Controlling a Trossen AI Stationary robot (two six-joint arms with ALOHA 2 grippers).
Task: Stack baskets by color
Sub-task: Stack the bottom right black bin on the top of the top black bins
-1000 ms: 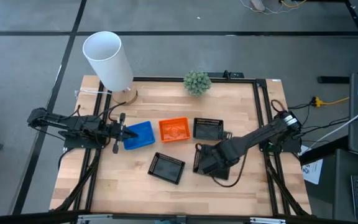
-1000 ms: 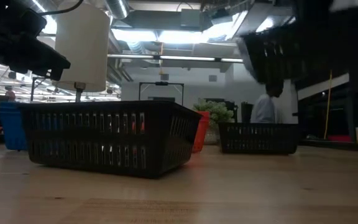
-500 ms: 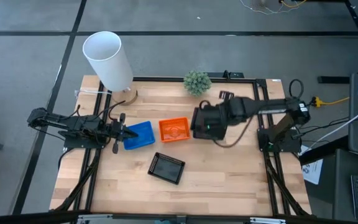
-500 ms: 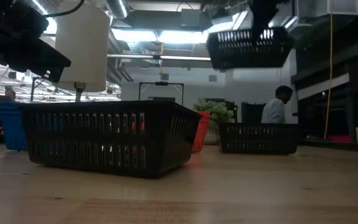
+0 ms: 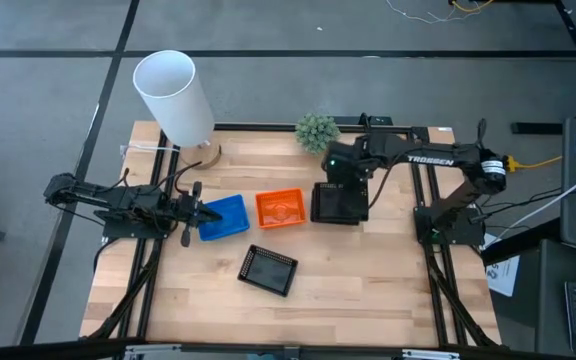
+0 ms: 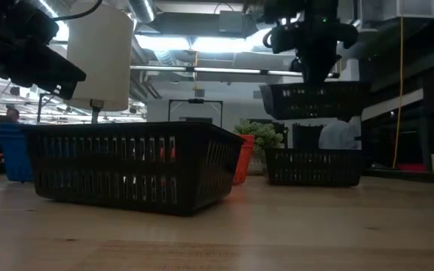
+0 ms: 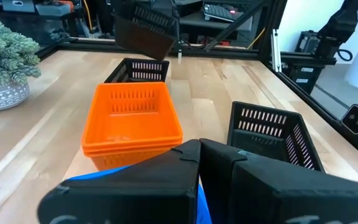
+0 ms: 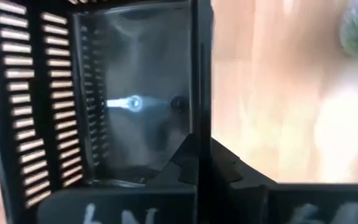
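Two arms work over the wooden tabletop [image 5: 368, 290], one at each side. At far left, the left claw [image 5: 194, 212] is closed on nothing, in the air above the blue basket [image 5: 225, 216], which sits on the wood at the left end of a row. Behind it, near the back left corner, the tall white cylinder [image 5: 174, 97] leans on its stand. Just right of the blue basket stands the orange stack [image 5: 280, 208]; the left wrist view shows orange baskets nested one in another [image 7: 132, 118]. In front of these two, apart from the row and turned at an angle, a single black basket [image 5: 268, 269] rests alone. At the back edge sits the small green plant [image 5: 317, 131]. Right of the orange stack a black basket [image 6: 313, 167] sits on the tabletop, and a second black basket [image 6: 314, 100] hangs in the air directly above it, level, clear of the lower one. The right claw [image 5: 339, 174] is clamped shut on the rim of that raised basket. In the low view a person [image 6: 339, 135] shows in the room behind.
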